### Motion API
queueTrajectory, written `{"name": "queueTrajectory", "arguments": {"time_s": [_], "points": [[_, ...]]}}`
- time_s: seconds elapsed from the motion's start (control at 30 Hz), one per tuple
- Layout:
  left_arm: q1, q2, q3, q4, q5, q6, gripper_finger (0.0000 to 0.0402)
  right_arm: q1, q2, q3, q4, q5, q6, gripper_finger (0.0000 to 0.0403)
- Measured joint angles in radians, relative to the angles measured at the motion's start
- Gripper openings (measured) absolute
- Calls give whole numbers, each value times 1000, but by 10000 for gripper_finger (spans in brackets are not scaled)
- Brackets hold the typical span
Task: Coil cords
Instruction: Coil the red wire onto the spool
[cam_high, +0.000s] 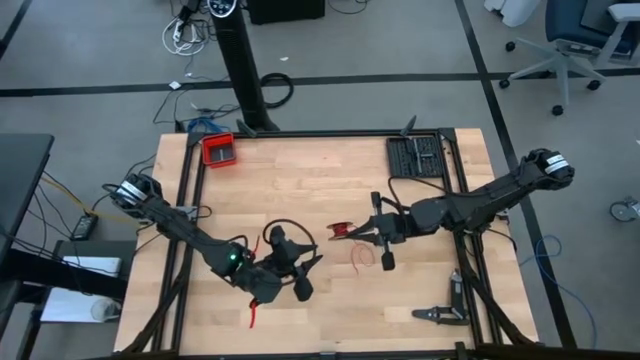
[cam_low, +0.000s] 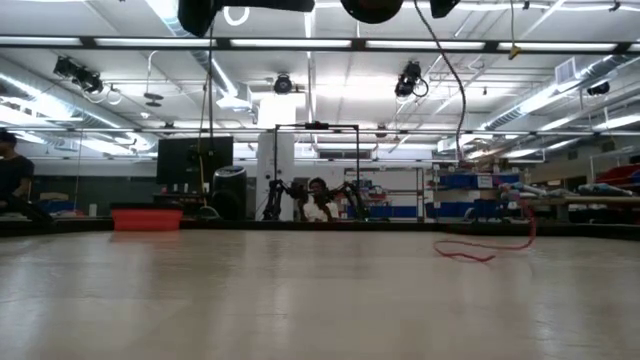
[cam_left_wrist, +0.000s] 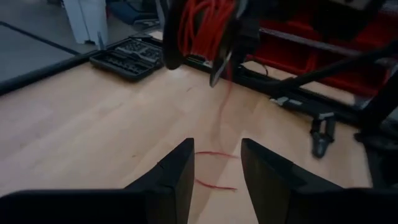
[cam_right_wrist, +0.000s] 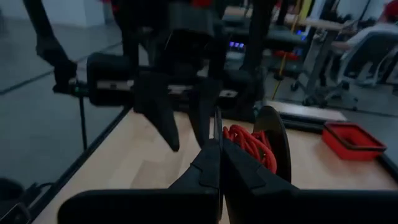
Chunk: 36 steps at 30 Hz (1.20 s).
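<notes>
The thin red cord is mostly wound on a small black spool, which also shows in the left wrist view. My right gripper is shut on the spool above the table's middle. The cord's free end hangs down from the spool, and its last loops lie on the wood. My left gripper stands open just left of the spool, with nothing between its fingers. In the left wrist view it points at the loose loops. My right gripper pinches one thin black flange of the spool between its two shut fingers, at their free ends. The fingers come nearly level from the table's right side. The spool is lifted clear of the table, its wound red cord beside the fingers, the tail hanging slack.
A red tray sits at the far left and a black bit case at the far right. A dark tool lies near the front right. A black cable loop and a short red piece flank my left gripper.
</notes>
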Motion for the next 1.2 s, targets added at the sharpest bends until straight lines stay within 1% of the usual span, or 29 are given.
{"name": "queueTrajectory", "arguments": {"time_s": [0.13, 0.3, 0.37, 0.47, 0.53, 0.63, 0.8, 0.83, 0.9, 1.07, 1.2], "points": [[10, 0, 0, 31, -10, 62, 136, -14, -28, -38, 49, -4, -9, 1], [10, -1, 2, 122, -49, 192, 136, -27, -67, -41, 21, -76, -10, 2], [11, 0, 1, 146, -77, 233, 136, -26, -84, -41, 18, -110, -10, 2], [11, 0, 1, 207, -147, 312, 136, -26, -105, -41, 23, -158, -10, 2], [15, 0, 1, 237, -170, 351, 136, -26, -112, -41, 24, -184, -9, 2], [19, 0, 1, 275, -171, 375, 136, -22, -112, -41, 26, -216, -7, 2], [37, 0, 1, 309, -169, 374, 136, -16, -109, -41, 36, -216, -5, 2], [41, 0, 1, 321, -161, 374, 136, -16, -109, -41, 43, -215, -7, 2], [50, 0, 1, 346, -113, 389, 136, -12, -109, -41, 54, -212, -8, 2], [69, 0, 1, 395, 61, 524, 136, 4, -109, -41, 57, -215, -25, 2], [89, 5, 0, 398, 98, 577, 136, 18, -114, -41, 69, -192, -27, 2]]}}
